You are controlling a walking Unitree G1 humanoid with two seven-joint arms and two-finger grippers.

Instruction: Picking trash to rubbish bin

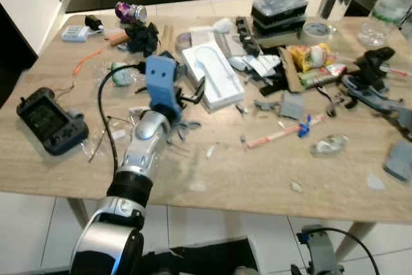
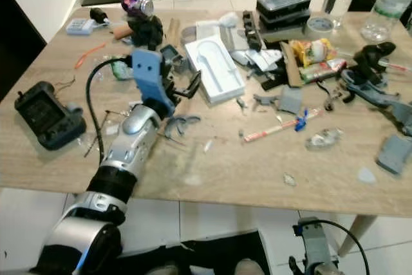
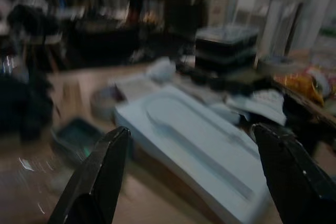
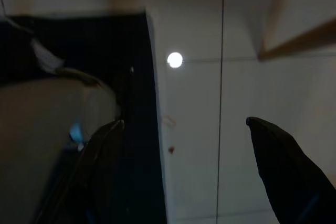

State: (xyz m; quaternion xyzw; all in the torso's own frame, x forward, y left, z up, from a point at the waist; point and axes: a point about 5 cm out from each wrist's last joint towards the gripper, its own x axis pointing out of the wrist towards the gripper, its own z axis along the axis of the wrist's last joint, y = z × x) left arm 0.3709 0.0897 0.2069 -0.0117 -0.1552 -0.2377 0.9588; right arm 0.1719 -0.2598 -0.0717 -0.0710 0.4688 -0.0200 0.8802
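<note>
Left hand [image 3: 191,177] reaches over the table [image 1: 257,178], fingers spread (nothing held), before the white tray [image 1: 214,75].

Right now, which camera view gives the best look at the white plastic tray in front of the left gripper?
The right eye view: the white tray lies whole and sharp on the table, just past the open left gripper. The left eye view shows much the same. The left wrist view is close but blurred, with the tray between its fingers.
</note>
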